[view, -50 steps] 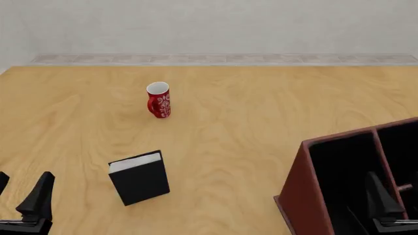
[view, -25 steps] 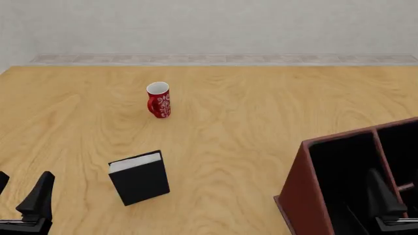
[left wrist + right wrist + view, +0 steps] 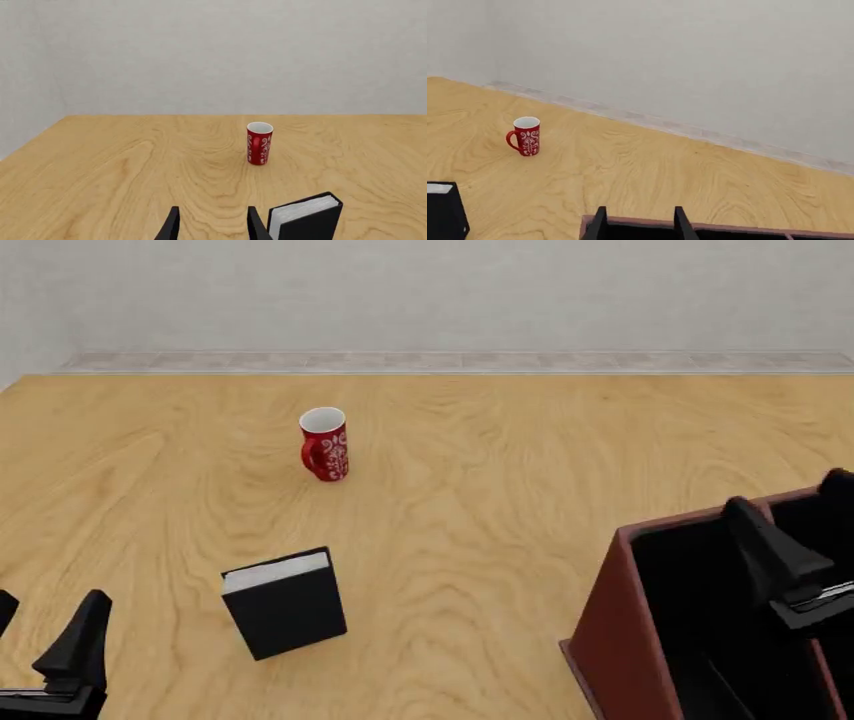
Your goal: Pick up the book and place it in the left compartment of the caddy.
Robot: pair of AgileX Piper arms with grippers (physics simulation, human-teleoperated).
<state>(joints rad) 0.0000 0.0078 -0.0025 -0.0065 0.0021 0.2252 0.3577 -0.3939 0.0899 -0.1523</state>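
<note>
The black book [image 3: 283, 602] with a white page edge stands upright on the table, left of centre. It also shows in the left wrist view [image 3: 307, 220] and at the edge of the right wrist view [image 3: 444, 210]. The reddish-brown caddy [image 3: 601, 635] sits at the front right, its black left compartment [image 3: 681, 610] empty. My right gripper [image 3: 787, 492] is open and empty, raised above the caddy's far rim [image 3: 747, 231]. My left gripper [image 3: 40, 635] is open and empty at the front left, apart from the book; its fingers [image 3: 257, 225] show just beside the book.
A red mug [image 3: 324, 444] with white patterns stands upright beyond the book, towards the back; it also shows in both wrist views [image 3: 259, 143] [image 3: 526, 136]. A grey wall runs along the table's far edge. Bare wood lies between book and caddy.
My right gripper has risen from low inside the caddy to above its rim. The left gripper, book and mug have not moved.
</note>
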